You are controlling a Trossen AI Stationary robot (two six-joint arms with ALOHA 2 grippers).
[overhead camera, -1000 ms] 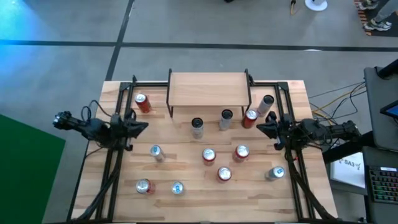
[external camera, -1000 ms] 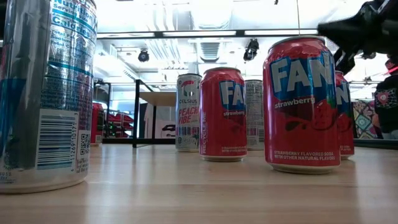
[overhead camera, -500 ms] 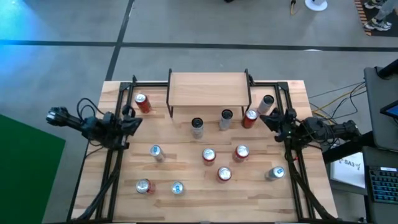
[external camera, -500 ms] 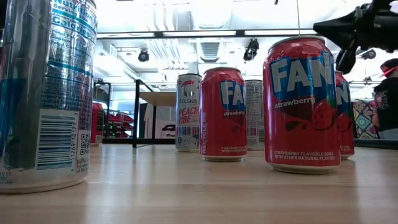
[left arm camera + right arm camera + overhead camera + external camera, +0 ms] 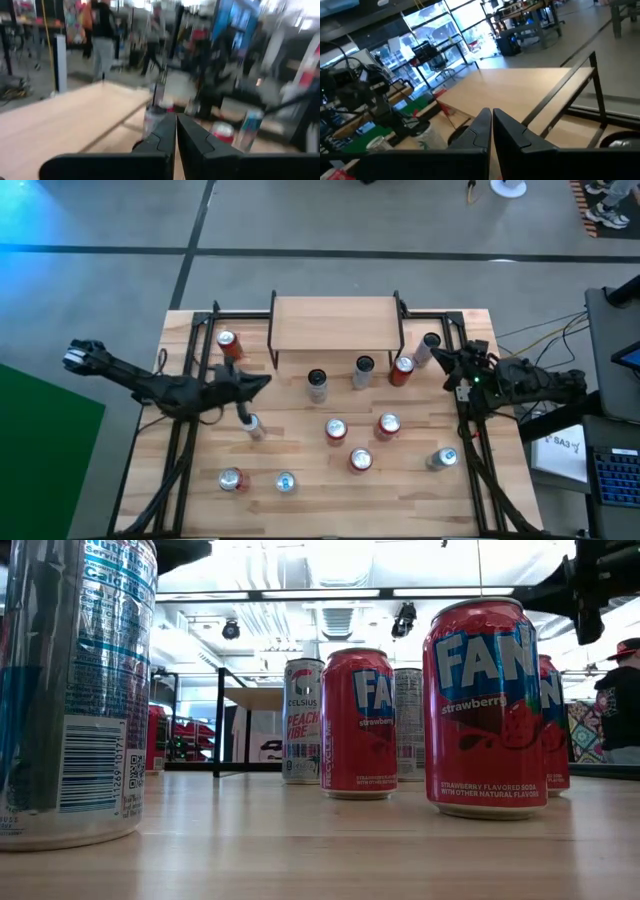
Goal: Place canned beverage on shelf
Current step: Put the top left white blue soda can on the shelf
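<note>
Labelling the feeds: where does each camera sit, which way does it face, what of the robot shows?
High: overhead, straight down on the table; both arms, left gripper, right gripper, both shut.
Low: table-top height, level across Fanta cans; arm parts at top corners.
Left wrist: past shut fingers at cans.
Right wrist: past shut fingers at the shelf.
Shared: shelf in high, right wrist.

In the low view, the nearest silver can [image 5: 75, 690] is cut off by the left and top edges. Most of the shelf [image 5: 250, 698] is hidden behind the cans. The left wrist view is blurred throughout; the cans' labels cannot be read there. A person [image 5: 622, 700] is cropped at the right edge.
</note>
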